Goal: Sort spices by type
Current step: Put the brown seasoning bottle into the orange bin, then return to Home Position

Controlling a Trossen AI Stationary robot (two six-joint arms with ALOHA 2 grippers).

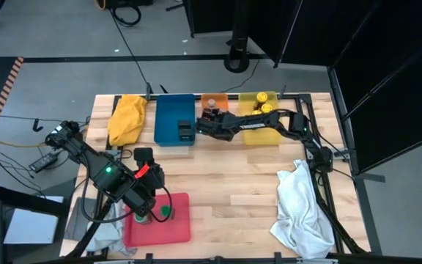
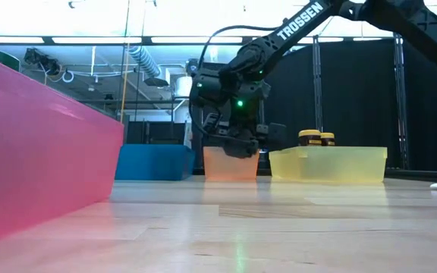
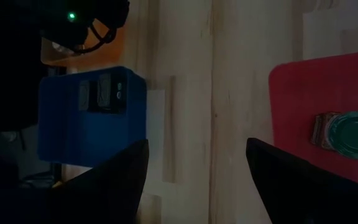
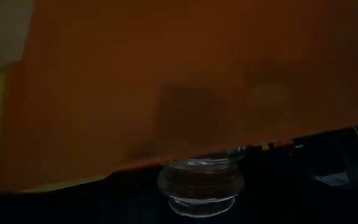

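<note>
Over the shallow orange plastic tray (image 1: 215, 100), the right hand (image 1: 205, 126) held a small clear spice jar (image 4: 200, 184), while yellow-lidded jars (image 1: 262, 102), black boxes (image 1: 185, 130) and green-lidded jars (image 3: 347, 132) already sat sorted, and the left hand (image 3: 194, 180) gaped wide.

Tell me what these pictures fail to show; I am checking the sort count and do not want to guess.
- Orange tray: high view, the right hand and its arm cover most of its inside.
- Small jar in the right hand: right wrist view, lid out of sight, so its type is unclear.
- Red tray: low view, its wall hides the contents.
</note>
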